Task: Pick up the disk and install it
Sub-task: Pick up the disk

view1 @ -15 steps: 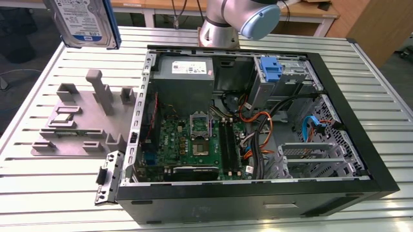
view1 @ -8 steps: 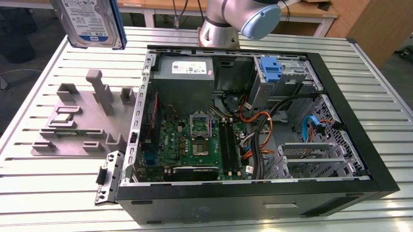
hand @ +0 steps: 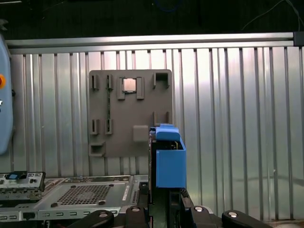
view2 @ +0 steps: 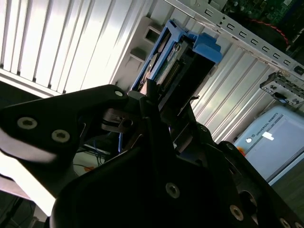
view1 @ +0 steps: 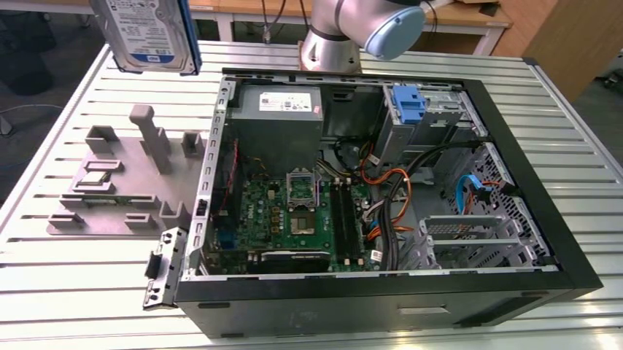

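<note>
Claw [hand: 166,194] around disk [view1: 152,33], outside case [view1: 576,244]

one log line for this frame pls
gripper: shut on disk | disk: aloft over table, exterior view's left of case | install: not done

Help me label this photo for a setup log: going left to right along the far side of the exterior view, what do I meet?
the disk, up in the air → grey power-supply box → upright blue bracket
</note>
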Controlling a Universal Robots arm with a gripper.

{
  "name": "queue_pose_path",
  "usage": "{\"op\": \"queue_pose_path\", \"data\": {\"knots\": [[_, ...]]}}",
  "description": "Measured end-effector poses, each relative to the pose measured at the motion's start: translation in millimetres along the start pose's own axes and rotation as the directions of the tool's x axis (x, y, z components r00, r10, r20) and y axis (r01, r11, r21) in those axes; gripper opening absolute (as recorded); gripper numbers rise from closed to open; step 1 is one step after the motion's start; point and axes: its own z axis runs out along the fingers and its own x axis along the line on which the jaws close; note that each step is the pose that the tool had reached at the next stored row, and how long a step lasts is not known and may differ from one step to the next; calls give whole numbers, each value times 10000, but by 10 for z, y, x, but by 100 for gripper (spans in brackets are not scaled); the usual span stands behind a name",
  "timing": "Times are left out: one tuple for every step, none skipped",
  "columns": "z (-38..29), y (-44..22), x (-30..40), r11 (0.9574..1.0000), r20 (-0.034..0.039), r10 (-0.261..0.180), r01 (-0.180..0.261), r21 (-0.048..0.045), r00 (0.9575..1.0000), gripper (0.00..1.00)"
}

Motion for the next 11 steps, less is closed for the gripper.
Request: {"op": "queue_pose_path", "data": {"knots": [[0, -23, -1, 10000, 0, -1, 1, 0, 10000, 35], [1, -46, -2, 10000, 0, 0, 0, 0, 10000, 35], [1, -64, -3, 10000, 0, -1, 1, 0, 10000, 35], [1, -88, -5, 10000, 0, -1, 1, 0, 10000, 35], [2, -113, -6, 10000, 1, 0, 0, 1, 10000, 35], [2, -138, -7, 10000, 1, -1, 1, 1, 10000, 35], [2, -164, -8, 10000, 0, -1, 1, 0, 10000, 35], [2, -196, -10, 10000, 0, 0, 0, 0, 10000, 35], [2, -232, -12, 10000, 0, 0, 0, 0, 10000, 35], [2, -272, -14, 10000, 0, 0, 0, 0, 10000, 35], [3, -310, -16, 10000, 1, 0, 0, 1, 10000, 35]]}}
